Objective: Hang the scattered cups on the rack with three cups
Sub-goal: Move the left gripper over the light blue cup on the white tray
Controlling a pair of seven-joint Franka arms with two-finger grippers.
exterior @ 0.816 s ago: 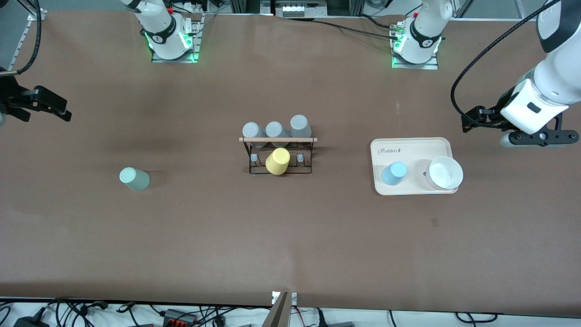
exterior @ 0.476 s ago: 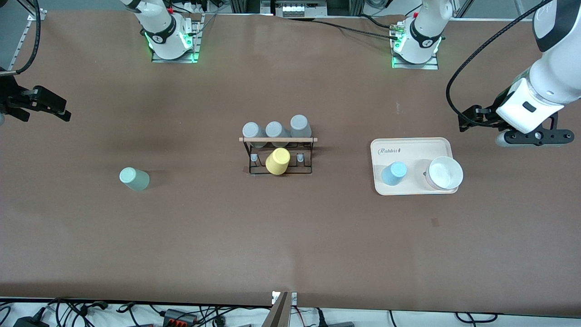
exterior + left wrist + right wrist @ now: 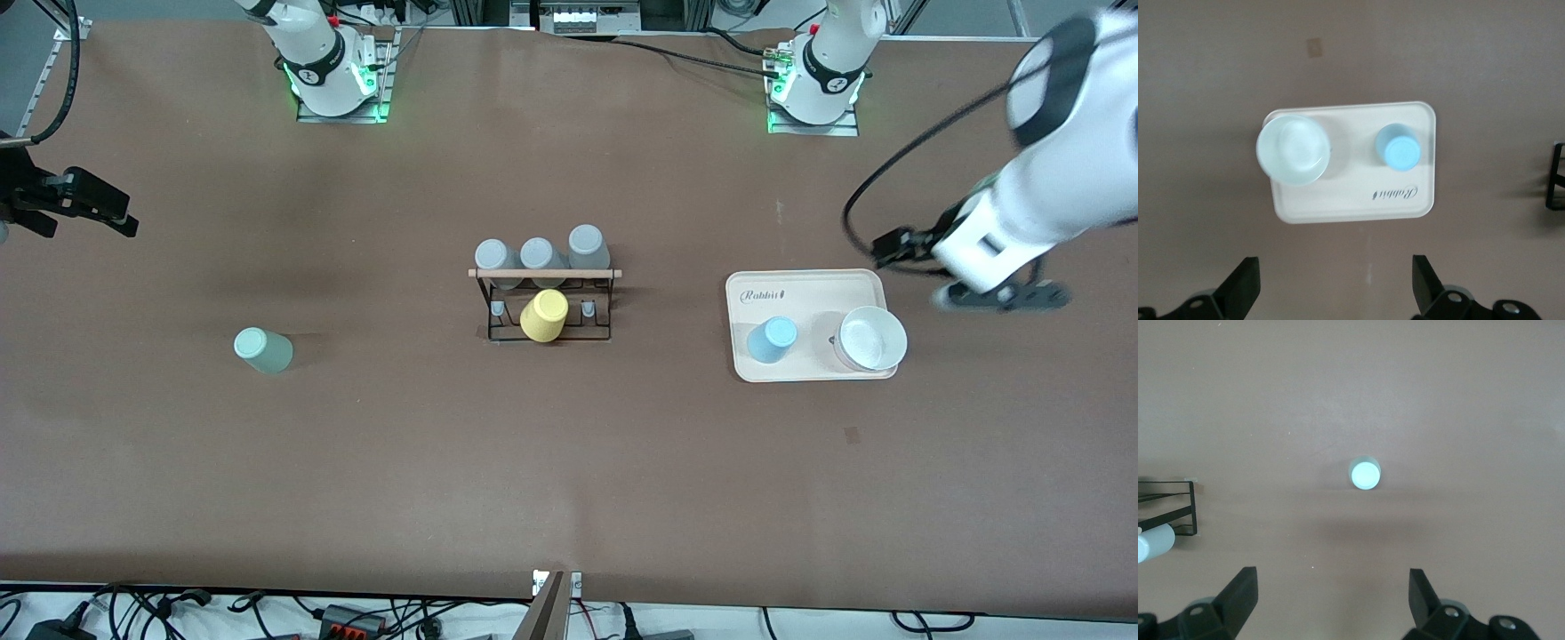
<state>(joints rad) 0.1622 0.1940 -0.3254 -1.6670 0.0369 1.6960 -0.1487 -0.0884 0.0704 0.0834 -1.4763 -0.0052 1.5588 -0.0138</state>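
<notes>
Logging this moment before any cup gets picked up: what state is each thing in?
mint green cup: upside down on the table, untouched.
light blue cup: upside down on the tray.
white bowl: upright on the tray.
rack: standing, three grey cups and a yellow cup hung.
left gripper: open, above the table beside the tray.
right gripper: open, waiting.

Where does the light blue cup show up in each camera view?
Front view: the light blue cup stands on the pinkish tray, beside the white bowl, toward the left arm's end of the table.
Left wrist view: the cup is on the tray, near its "Rabbit" lettering.
Right wrist view: not in it.
Shared landmark: the tray with its white bowl.
</notes>
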